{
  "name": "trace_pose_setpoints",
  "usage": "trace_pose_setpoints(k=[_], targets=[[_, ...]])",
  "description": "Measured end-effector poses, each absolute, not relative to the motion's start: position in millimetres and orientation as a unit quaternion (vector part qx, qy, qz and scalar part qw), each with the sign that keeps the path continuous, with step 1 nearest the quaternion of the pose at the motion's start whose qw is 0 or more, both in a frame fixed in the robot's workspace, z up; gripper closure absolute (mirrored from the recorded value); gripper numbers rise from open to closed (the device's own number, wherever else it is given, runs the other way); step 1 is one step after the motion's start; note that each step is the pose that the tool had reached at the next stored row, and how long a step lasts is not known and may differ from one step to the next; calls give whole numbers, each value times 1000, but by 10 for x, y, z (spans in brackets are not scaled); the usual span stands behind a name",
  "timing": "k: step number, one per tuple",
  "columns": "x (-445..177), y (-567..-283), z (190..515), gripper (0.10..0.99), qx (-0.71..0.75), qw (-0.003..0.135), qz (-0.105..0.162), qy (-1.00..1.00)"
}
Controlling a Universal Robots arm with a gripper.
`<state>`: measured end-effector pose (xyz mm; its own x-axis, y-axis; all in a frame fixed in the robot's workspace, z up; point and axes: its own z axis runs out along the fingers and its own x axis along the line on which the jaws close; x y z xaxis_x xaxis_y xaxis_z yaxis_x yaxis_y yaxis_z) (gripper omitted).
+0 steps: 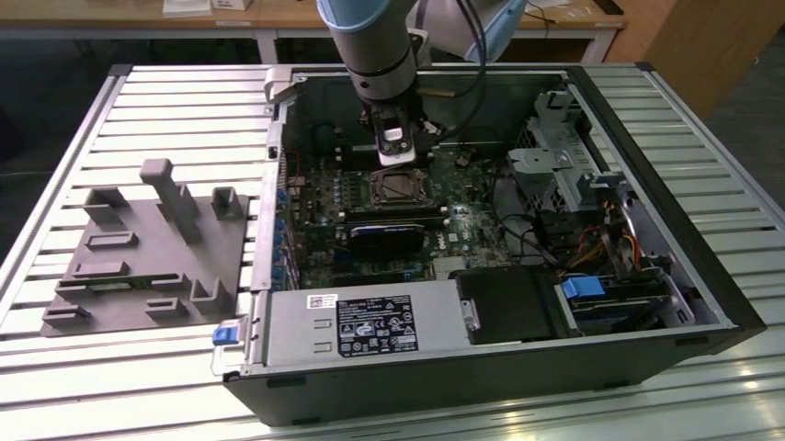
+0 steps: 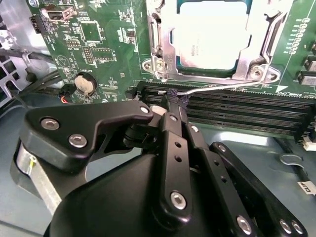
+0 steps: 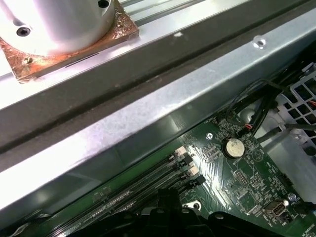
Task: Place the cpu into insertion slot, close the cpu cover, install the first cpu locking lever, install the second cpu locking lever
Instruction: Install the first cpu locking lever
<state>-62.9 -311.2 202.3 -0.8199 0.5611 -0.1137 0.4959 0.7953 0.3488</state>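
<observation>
The slatted metal table (image 1: 184, 101) is carrying an open black computer case (image 1: 429, 390), with a grey moulded fixture (image 1: 147, 248) lying beside it on the exterior view's left. The arm (image 1: 368, 46) is reaching down into the case, and it is blocking the board area behind the insertion slot (image 1: 399, 188). A grey power supply (image 1: 356, 326) is sitting along the near wall of the case.

In the second wrist view the gripper's black linkage is covering most of the lower picture and hiding part of the green motherboard (image 2: 98, 39). The cpu (image 2: 212, 34) is lying in the socket with its pale silver face up, though its far edge is running out of the picture. The cpu cover (image 2: 165, 59), a shiny metal frame, is lying flat around it as far as shows. The long black memory slots (image 2: 237, 111) are running just beside the socket.

The gripper (image 2: 174, 101) is pinching its fingers together on the hooked end of a thin wire locking lever (image 2: 222, 87), which is stretching along the socket's edge above those slots. A round coin battery (image 2: 85, 84) is glinting nearby.
</observation>
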Motion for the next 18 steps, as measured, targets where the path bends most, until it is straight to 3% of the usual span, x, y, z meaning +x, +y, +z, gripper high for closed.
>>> trace_pose_setpoints(k=[18], targets=[[-614,-3111,1992,984,280,109,144,943]])
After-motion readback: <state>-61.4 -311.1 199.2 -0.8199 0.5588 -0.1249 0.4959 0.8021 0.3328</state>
